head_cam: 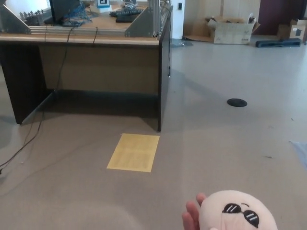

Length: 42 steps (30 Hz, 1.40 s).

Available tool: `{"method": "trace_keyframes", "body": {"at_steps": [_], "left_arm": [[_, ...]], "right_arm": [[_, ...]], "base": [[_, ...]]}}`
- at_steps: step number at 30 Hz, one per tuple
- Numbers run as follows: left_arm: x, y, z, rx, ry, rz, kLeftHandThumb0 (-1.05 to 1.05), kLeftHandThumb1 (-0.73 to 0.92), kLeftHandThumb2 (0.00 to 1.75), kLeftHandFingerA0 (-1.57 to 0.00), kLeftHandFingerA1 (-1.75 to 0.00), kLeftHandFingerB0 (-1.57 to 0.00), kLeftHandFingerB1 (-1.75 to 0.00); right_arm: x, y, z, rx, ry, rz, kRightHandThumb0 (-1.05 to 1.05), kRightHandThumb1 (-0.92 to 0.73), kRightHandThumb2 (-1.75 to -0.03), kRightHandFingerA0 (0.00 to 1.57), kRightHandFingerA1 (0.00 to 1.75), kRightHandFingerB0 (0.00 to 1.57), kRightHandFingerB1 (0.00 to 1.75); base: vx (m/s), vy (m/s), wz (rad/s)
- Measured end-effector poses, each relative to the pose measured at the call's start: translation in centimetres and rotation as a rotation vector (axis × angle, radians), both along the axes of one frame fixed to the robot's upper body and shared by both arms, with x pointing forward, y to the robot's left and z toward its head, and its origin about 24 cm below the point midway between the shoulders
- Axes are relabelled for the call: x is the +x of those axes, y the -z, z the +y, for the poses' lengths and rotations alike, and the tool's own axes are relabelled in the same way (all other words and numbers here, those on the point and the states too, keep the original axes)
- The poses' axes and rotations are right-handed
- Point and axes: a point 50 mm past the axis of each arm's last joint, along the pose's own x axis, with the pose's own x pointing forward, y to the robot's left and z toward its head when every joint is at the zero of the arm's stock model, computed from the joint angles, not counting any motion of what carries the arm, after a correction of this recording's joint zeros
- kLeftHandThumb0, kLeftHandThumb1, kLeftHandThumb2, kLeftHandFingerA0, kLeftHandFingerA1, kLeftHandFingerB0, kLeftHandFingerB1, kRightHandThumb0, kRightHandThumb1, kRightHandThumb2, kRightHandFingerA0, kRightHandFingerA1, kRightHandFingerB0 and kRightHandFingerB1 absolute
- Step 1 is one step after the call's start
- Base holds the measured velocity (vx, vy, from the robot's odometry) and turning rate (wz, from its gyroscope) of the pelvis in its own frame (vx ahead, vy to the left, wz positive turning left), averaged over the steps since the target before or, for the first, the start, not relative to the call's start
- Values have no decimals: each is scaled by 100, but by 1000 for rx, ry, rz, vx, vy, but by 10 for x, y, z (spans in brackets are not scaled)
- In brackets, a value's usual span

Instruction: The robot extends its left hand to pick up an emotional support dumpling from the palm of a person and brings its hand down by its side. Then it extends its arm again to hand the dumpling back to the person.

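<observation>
The dumpling is a round, pale cream plush with black sunglasses drawn on its face. It lies in a person's hand at the bottom edge of the head view, right of centre. Only the person's fingertips show at its left side. Neither of my hands nor any part of my arms appears in the picture.
A dark wooden desk with metal frames, cables and a keyboard on top stands at the upper left. A yellow sheet lies on the grey floor before it. A black floor disc sits to the right. Cardboard boxes line the far wall.
</observation>
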Motion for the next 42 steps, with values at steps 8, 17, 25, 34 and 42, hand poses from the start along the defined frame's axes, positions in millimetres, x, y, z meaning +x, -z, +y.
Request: {"method": "trace_keyframes", "body": {"at_steps": [8,17,25,34,42], "left_arm": [[33,-141,-47,296,294,-358,-32,39,56,-37,-37,-37,-36],[27,-254,-141,686,625,-627,-27,36,55,-36,-40,-36,-35],[6,-296,-237,1019,924,-763,-41,37,51,-30,-35,-28,-32],[-20,-297,-318,1390,1193,-760,-52,38,52,0,-27,-11,-32],[-32,-279,-344,1601,1320,-662,-52,34,77,0,-19,0,-31]], "right_arm": [[6,-5,2,-2,-9,-21,-34,-62,-59,82,47,46,35],[10,-8,3,-1,-14,-37,-34,-61,-58,82,48,48,36],[11,-8,4,1,-16,-40,-31,-62,-58,79,49,49,36],[11,-8,4,5,-17,-40,-37,-63,-59,81,51,42,34],[9,-6,2,34,-21,-26,-33,-62,-59,88,53,48,37]], "base": [[8,0,1],[0,0,0],[0,0,0],[0,0,0],[0,0,0]]}}
